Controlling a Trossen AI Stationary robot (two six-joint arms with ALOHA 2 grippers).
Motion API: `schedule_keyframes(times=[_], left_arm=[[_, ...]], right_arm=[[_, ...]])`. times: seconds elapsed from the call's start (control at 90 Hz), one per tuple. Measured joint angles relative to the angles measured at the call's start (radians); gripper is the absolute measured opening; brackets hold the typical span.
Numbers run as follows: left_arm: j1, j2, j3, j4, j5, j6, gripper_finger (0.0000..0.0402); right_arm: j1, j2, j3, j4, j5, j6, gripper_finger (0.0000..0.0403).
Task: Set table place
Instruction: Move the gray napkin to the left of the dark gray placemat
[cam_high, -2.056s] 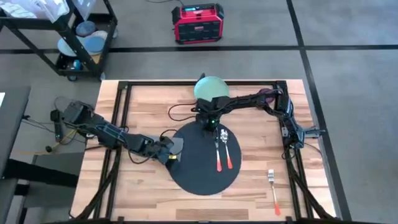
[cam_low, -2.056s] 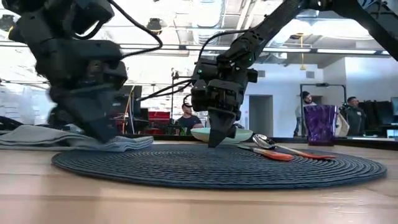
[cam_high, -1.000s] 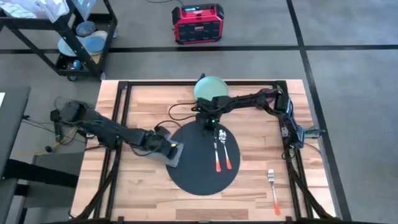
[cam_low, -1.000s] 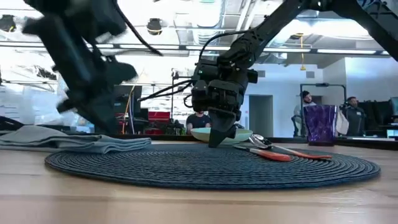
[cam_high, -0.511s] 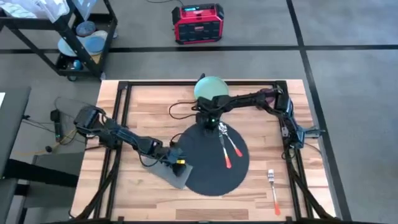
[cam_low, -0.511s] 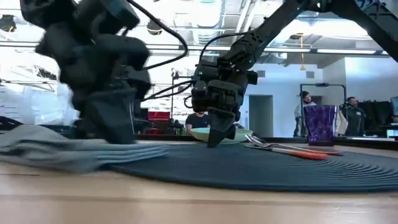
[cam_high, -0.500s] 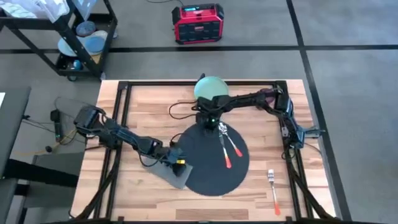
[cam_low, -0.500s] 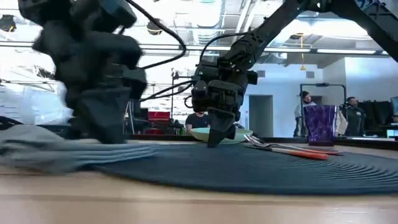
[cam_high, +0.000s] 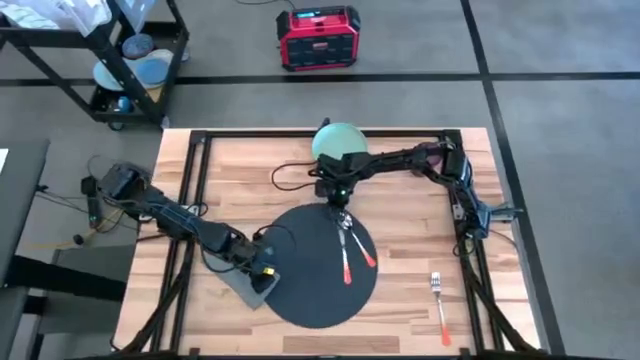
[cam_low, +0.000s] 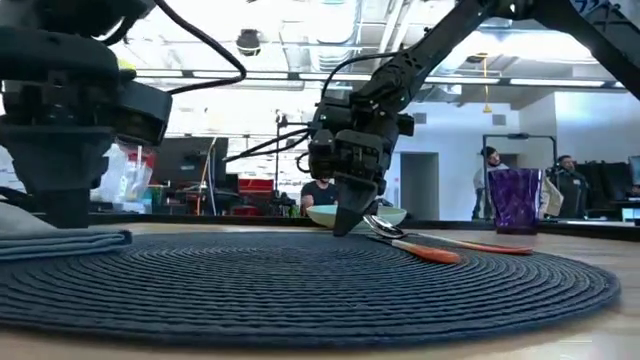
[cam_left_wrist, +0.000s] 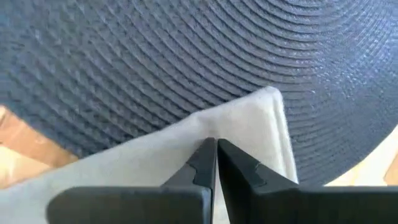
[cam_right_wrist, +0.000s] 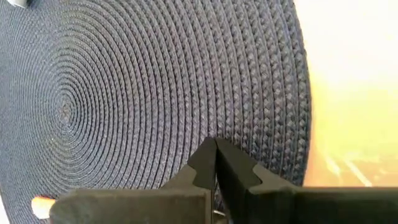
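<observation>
From my remote station, the light-wood plank table (cam_high: 410, 230) with its thin black framing carries the round woven black-grey placemat (cam_high: 310, 262) near its middle, its near rim filling the low view. My left gripper (cam_high: 262, 272) sits at the mat's left edge, fingers pressed together with no gap I can see, resting on a folded grey napkin (cam_high: 247, 289) that lies half on the mat and half on bare wood; whether cloth is pinched between the tips I cannot tell. My right gripper (cam_high: 338, 198) stands at the mat's far rim, its fingers likewise closed, tips down on the weave (the wrist camera shows nothing between them). Two orange-handled utensils (cam_high: 350, 255) lie on the mat's right half, a spoon among them, and an orange-handled fork (cam_high: 439, 304) rests on the wood well to the right. A pale green plate (cam_high: 339, 141) sits at the table's far edge, a purple cup (cam_low: 514, 200) beyond the mat. Off the table: a red case (cam_high: 318, 36) on the grey floor, a black wire cart (cam_high: 110, 60), and people (cam_low: 568, 185) standing in the bright room behind.
</observation>
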Motion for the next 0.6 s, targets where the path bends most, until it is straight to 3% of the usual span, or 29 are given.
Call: schedule_keyframes(times=[0.6], left_arm=[[0.024, -0.002, 0.003, -0.011, -0.011, 0.045, 0.0]], right_arm=[[0.13, 0.031, -0.001, 0.083, -0.08, 0.069, 0.0]])
